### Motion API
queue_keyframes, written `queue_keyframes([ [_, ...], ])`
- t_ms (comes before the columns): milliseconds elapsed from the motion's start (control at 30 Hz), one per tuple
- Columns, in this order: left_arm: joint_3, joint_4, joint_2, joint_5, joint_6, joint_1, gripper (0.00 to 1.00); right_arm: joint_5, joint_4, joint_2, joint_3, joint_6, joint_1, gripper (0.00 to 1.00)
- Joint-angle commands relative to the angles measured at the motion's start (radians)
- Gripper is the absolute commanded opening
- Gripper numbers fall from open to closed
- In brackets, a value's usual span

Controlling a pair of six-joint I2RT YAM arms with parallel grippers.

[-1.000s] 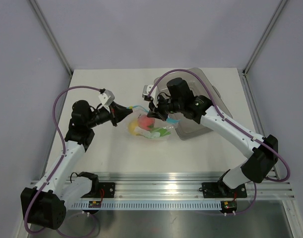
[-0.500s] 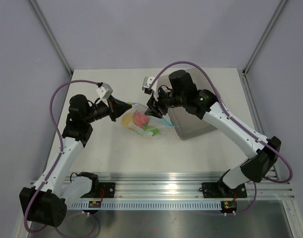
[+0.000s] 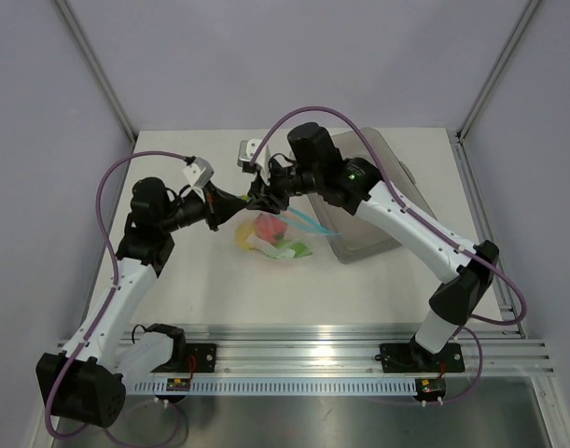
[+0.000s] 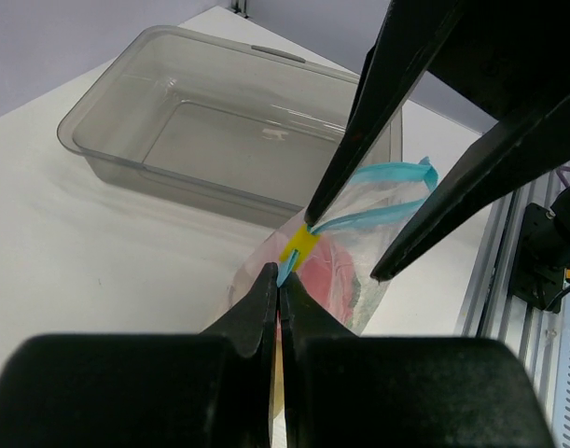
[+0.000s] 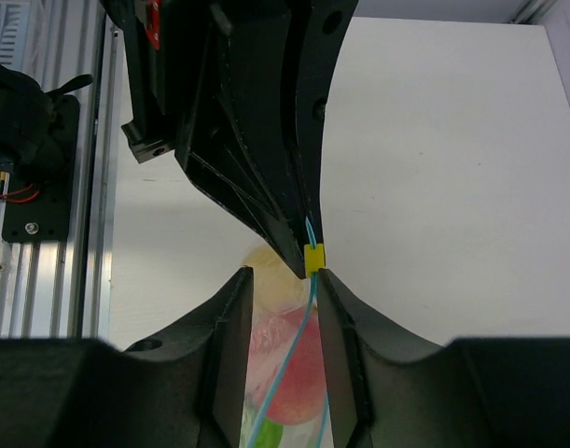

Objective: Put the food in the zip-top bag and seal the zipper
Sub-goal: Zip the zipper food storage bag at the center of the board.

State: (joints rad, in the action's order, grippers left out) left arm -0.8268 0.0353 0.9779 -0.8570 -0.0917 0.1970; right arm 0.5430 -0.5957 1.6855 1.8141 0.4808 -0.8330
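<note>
Sealing step. The left claw [image 4: 279,280] is clamped on the zipper [image 4: 378,215] at its left end, and the right claw [image 4: 341,249] straddles the strip with jaws apart. The bag [image 3: 283,245], holding the food [image 3: 266,227], hangs above mid-table, just left of the tray [image 3: 389,177]. Sealing well likely means keeping the strip taut and closing the right jaws before running them right. Half a second earlier, the right claw stood farther right.

1. Zip-top bag [image 3: 277,239] hangs above the table [image 3: 191,289], just left of the tray [image 3: 389,149].
2. Food [image 3: 269,227] is in the bag.
3. Zipper [image 3: 308,221] runs along the bag's far edge, toward the tray's left wall.
4. Left gripper [image 3: 236,207] pinches the zipper end farthest from the tray.
5. Right gripper [image 3: 259,198] straddles the zipper on the tray side of the left gripper, fingers apart.
</note>
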Motion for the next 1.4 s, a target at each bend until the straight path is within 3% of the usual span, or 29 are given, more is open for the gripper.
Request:
queue_keyframes([
  [0,-0.051,0.017,-0.01,-0.011,0.023,-0.007,0.0,0.009,-0.013,0.028,0.07,0.033,-0.018,0.41],
  [267,-0.049,0.017,-0.016,-0.02,0.023,-0.007,0.0,-0.005,-0.015,0.068,0.099,0.032,-0.023,0.31],
  [567,-0.046,0.025,-0.021,-0.033,0.01,-0.008,0.0,0.025,-0.027,0.092,0.111,0.027,-0.023,0.29],
  [867,-0.049,0.025,-0.024,-0.034,0.012,-0.007,0.0,0.034,-0.026,0.112,0.11,0.019,-0.025,0.34],
  [1000,-0.046,0.026,-0.024,-0.037,0.01,-0.007,0.0,0.034,-0.016,0.115,0.108,0.015,-0.028,0.26],
  [1133,-0.048,0.025,-0.025,-0.037,0.012,-0.007,0.0,0.043,-0.029,0.125,0.12,0.012,-0.029,0.32],
  [1300,-0.046,0.02,-0.03,-0.036,0.02,-0.007,0.0,0.058,-0.05,0.131,0.128,0.016,-0.029,0.53],
  [1367,-0.046,0.018,-0.033,-0.036,0.021,-0.007,0.0,0.045,-0.035,0.12,0.116,0.016,-0.029,0.54],
])
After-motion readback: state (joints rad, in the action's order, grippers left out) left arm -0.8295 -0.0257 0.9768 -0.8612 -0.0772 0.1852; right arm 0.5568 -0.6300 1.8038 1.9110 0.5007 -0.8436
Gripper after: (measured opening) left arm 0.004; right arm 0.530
